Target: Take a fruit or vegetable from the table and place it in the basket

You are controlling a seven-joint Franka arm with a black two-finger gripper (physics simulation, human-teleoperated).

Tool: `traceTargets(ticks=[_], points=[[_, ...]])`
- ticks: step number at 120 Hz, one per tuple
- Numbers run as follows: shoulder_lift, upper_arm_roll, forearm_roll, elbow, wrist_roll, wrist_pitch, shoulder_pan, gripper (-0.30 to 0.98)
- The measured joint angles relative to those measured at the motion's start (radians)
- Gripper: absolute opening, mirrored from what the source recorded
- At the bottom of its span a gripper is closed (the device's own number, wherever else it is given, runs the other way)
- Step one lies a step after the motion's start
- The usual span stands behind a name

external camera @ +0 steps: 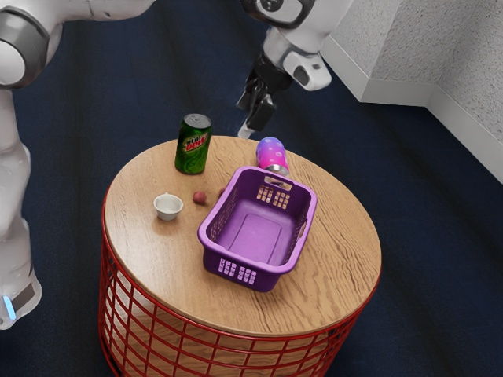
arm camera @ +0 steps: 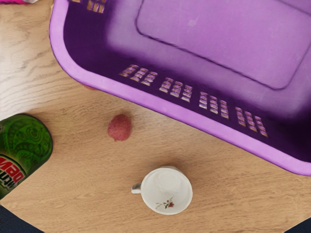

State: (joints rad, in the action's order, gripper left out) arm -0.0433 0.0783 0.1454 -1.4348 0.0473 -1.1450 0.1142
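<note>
The black gripper (external camera: 250, 115) hangs above the table's far edge in the exterior view, its fingers apart with nothing visible between them. A small round reddish fruit (external camera: 200, 198) lies on the wooden tabletop, between the white cup and the purple basket (external camera: 257, 236). In the wrist view the fruit (arm camera: 119, 127) shows a rough red skin, close to the long side of the basket (arm camera: 165, 106) but apart from it. Another reddish thing (arm camera: 90, 87) peeks out from beside the basket's rim, mostly hidden by it. Inside the basket, the visible floor is bare.
A green soda can (external camera: 193, 144) stands upright near the table's far edge. The small white cup (external camera: 167, 206) sits on the exterior view's left side of the fruit. Behind the basket is a pink and purple bottle-like thing (external camera: 272, 154). The round table (external camera: 330, 236) has a red wire base.
</note>
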Motion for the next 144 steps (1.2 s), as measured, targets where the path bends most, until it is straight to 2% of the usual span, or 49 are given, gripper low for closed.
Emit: traceTargets(ticks=[19,43,53,68,78,109,144], points=[[0.005,0.003,0.007,-0.003,0.01,-0.116,-0.011,0.69],[0.02,0.006,0.01,-0.03,-0.01,-0.179,-0.056,0.69],[-0.016,-0.001,0.008,-0.138,-0.019,-0.21,-0.062,0.69],[-0.158,-0.054,-0.01,-0.38,-0.03,-0.29,-0.044,0.69],[-0.229,-0.082,-0.029,-0.482,-0.035,-0.348,-0.048,0.69],[-0.394,-0.098,-0.081,-0.706,-0.048,-0.486,-0.053,0.69],[-0.452,-0.116,-0.12,-0.841,-0.06,-0.602,-0.067,0.69]])
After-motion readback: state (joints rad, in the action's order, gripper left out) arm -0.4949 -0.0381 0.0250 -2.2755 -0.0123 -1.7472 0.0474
